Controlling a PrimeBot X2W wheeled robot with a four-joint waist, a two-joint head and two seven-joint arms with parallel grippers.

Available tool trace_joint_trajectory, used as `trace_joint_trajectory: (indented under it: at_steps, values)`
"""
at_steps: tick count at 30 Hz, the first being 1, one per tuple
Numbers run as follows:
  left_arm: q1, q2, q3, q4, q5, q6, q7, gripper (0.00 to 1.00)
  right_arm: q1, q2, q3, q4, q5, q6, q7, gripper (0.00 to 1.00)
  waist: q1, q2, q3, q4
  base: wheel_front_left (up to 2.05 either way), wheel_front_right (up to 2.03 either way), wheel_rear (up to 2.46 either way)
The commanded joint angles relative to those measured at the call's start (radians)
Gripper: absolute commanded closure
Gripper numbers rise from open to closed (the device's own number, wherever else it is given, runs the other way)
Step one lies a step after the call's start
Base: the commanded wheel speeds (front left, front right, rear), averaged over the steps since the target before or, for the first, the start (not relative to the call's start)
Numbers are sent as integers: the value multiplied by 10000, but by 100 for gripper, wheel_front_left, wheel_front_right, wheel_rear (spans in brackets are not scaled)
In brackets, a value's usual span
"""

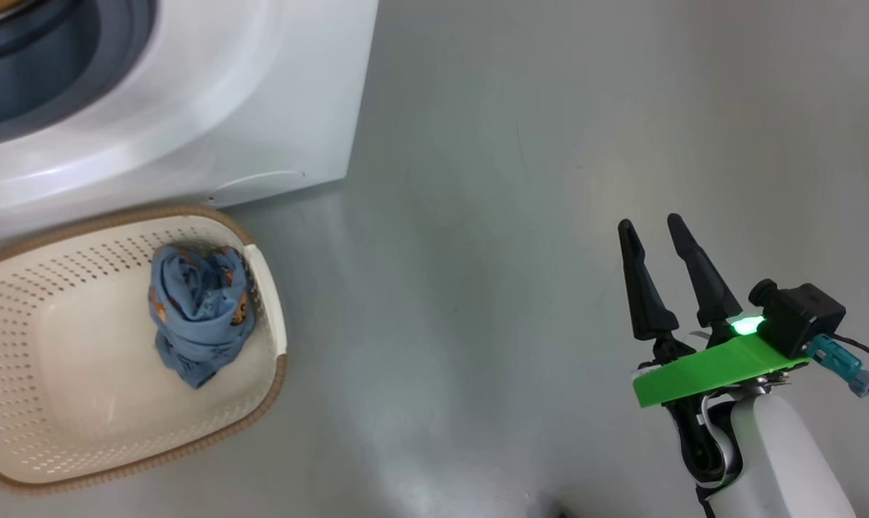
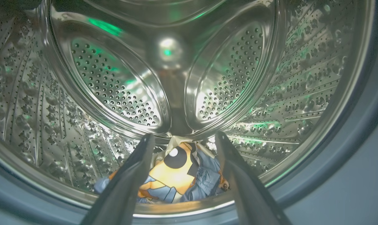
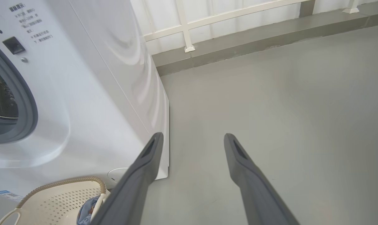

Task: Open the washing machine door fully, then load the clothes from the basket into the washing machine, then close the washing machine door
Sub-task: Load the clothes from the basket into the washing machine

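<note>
Inside drum (image 2: 114,87), 6 o'clock: printed garment (image 2: 176,175) lies loose, left gripper (image 2: 184,139) spread before it. Head view: basket (image 1: 60,288) at 8 o'clock holds blue garment (image 1: 201,316); right gripper (image 1: 650,224) at 4 o'clock, spread, empty.

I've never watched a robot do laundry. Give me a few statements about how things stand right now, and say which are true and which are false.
1. A blue garment lies in the basket. True.
2. The drum holds no laundry. False: a garment with an orange and black print lies at its bottom.
3. The right gripper grips a piece of clothing. False: it is open and holds nothing, above the floor.
4. The left gripper is open, its fingers pointing into the drum. True.
5. The basket stands on top of the washing machine. False: it stands on the floor by the machine's front.
</note>
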Motion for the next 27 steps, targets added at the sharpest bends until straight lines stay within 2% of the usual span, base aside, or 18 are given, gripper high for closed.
trace_joint_trajectory:
  at_steps: [1,11,27]
  values:
    - [207,380,191,-233,-48,-15,-51,0,162,2,153,-178,-165,16,-48,0,0,0,-99,72,0,0,0]
    - [2024,-259,402,-991,244,-15,-51,0,343,-67,3,-82,-514,16,-48,0,0,0,-833,484,0,0,0]
    - [5665,-1551,858,-2521,681,-15,-51,0,1252,-870,-111,192,-560,16,-48,0,0,0,-2626,1661,0,0,0]
